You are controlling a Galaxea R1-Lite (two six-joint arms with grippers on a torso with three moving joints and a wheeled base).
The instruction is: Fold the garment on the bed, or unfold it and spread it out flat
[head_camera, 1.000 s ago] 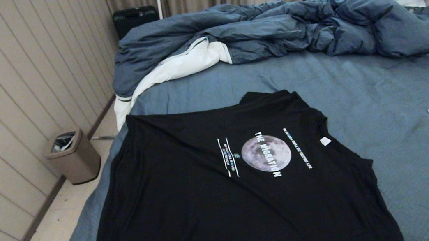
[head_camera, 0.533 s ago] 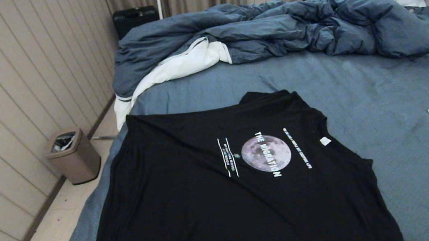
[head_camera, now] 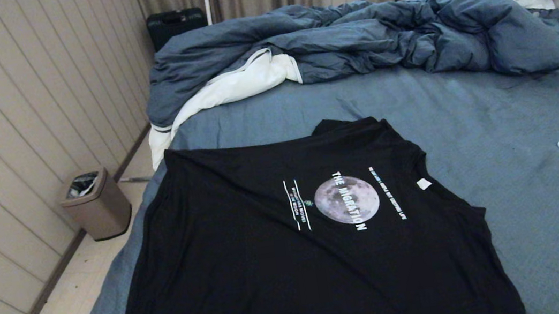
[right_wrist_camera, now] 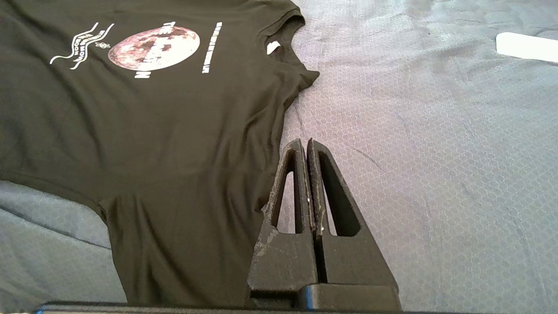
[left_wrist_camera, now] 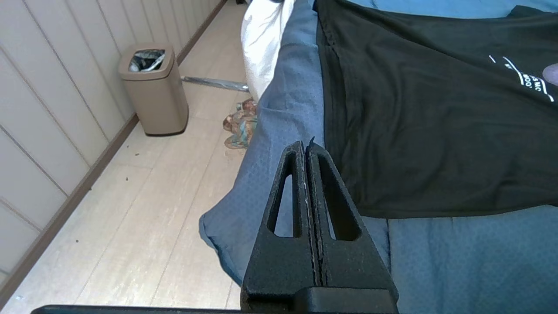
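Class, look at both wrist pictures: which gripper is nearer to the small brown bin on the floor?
Left. The left gripper hangs shut over the bed's floor-side edge, with the bin in its view. The right gripper hangs shut beside the T-shirt's opposite side.

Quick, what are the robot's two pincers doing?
Left pincer: closed, holding nothing.
Right pincer: closed, holding nothing.

No visible change since earlier
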